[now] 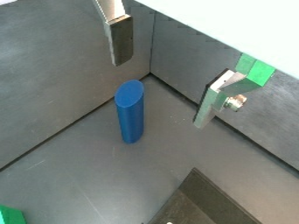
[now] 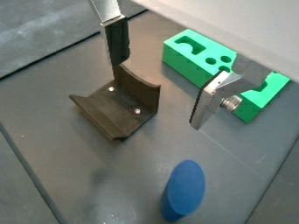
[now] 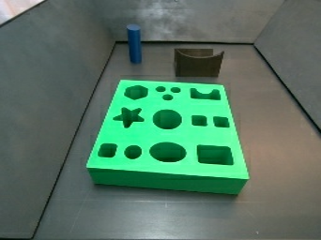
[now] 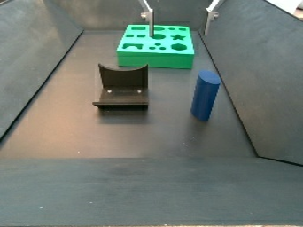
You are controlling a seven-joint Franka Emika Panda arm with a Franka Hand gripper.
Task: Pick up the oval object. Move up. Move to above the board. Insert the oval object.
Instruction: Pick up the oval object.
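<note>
Smooth blue oval peg (image 1: 131, 111) upright on matte grey floor, thick green board (image 3: 170, 129) with cut-outs, dark fixture (image 2: 117, 105), gripper (image 1: 170, 74) raised, fingers (image 1: 121, 41) spread, empty

gripper (image 1: 163, 74) – raised | jaws spread wide – nothing between fingers (image 1: 121, 39)

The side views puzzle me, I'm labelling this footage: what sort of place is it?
Likely a robot test cell for peg insertion: a grey-walled bin holding a green board with shaped holes, a blue peg and a dark fixture. The open tool hangs above the peg.
</note>
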